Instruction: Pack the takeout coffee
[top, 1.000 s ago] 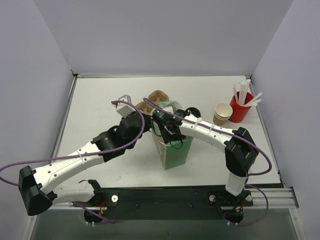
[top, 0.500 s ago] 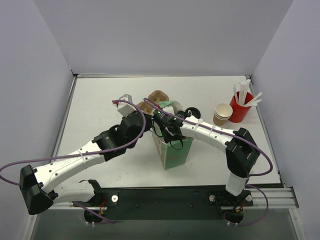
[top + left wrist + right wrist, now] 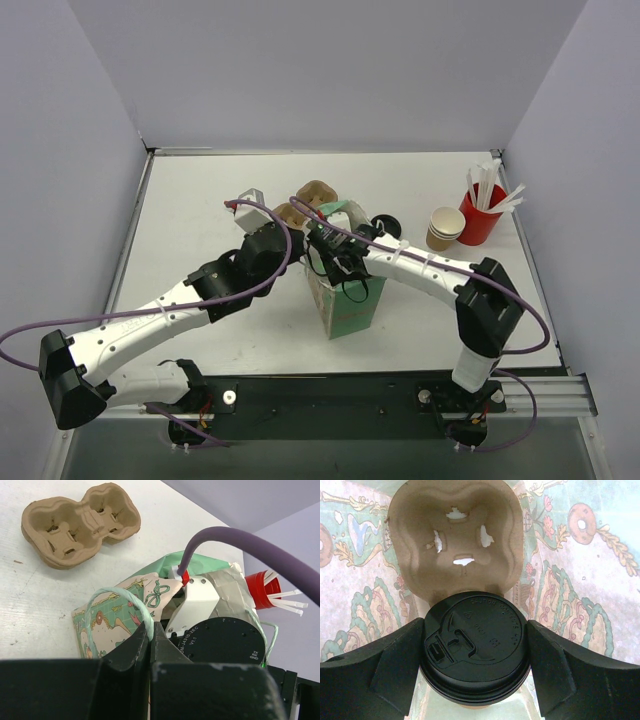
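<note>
Takeout coffee (image 3: 475,647), black-lidded, clamped between the fingers of the right gripper (image 3: 476,666) inside the patterned paper bag (image 3: 570,605), over a pulp carrier (image 3: 457,535) lying in the bag. Left gripper (image 3: 150,640) pinched shut on what seems to be the bag's green cord handle (image 3: 120,596). Second pulp carrier (image 3: 80,522) on the table (image 3: 30,605) beyond.

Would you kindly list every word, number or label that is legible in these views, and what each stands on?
"J4310-2EC" and "V1.1": white print on the round black motor housing, left wrist view.
"CAUTION CONTENTS": faintly embossed on the coffee cup lid; its other marks are unreadable.
Paper bag: drawings only, no words legible.
</note>
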Robot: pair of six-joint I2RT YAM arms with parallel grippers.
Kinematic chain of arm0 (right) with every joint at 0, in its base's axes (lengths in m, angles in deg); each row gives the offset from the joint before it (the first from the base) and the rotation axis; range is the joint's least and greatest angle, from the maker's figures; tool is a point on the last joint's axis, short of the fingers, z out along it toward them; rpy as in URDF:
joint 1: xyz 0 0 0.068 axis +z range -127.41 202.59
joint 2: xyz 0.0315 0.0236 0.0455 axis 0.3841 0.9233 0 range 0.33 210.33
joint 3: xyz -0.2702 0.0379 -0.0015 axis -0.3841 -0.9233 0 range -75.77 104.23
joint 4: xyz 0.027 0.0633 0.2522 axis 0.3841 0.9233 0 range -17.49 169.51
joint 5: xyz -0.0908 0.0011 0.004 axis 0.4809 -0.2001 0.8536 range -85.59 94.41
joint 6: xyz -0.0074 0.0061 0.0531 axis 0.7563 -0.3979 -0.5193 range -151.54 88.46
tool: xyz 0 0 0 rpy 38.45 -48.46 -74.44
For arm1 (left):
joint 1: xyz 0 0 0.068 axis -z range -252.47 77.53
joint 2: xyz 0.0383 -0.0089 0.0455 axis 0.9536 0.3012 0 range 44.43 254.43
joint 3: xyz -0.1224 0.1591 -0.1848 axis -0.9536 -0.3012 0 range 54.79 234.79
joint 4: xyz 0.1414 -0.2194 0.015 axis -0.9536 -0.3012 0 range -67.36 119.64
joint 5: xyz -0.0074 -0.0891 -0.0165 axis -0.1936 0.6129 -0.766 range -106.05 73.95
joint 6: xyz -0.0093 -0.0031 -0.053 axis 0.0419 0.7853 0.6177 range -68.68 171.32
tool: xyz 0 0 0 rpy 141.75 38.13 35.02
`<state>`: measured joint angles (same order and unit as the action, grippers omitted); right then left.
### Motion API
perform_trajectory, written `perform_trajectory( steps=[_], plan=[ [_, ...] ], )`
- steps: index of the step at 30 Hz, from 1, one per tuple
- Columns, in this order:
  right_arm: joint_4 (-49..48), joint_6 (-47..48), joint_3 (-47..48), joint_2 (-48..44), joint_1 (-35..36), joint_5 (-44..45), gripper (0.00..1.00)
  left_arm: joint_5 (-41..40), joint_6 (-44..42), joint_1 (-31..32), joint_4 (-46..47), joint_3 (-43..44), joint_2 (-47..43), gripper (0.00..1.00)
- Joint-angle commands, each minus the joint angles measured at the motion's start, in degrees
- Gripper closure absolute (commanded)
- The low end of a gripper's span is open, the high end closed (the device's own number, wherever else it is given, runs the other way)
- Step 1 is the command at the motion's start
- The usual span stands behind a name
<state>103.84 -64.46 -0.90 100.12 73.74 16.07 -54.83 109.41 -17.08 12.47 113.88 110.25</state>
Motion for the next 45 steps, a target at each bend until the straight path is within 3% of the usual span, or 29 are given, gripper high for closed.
perform_trajectory(
  steps=[1,11,45],
  plan=[
    [7.3,-1.4,-5.9,4.2,0.8,-2.1,0.94,-1.0,0.5,0.2,-1.7,2.8,0.4,1.0],
    [4.1,-1.6,-9.1,-1.1,0.8,-1.6,0.94,-2.6,0.8,0.2,-3.7,3.8,0.8,1.0],
    [-1.0,-2.3,-14.5,-3.7,0.7,-3.5,0.94,-2.0,1.0,0.1,-3.5,2.4,-0.2,1.0]
  ],
)
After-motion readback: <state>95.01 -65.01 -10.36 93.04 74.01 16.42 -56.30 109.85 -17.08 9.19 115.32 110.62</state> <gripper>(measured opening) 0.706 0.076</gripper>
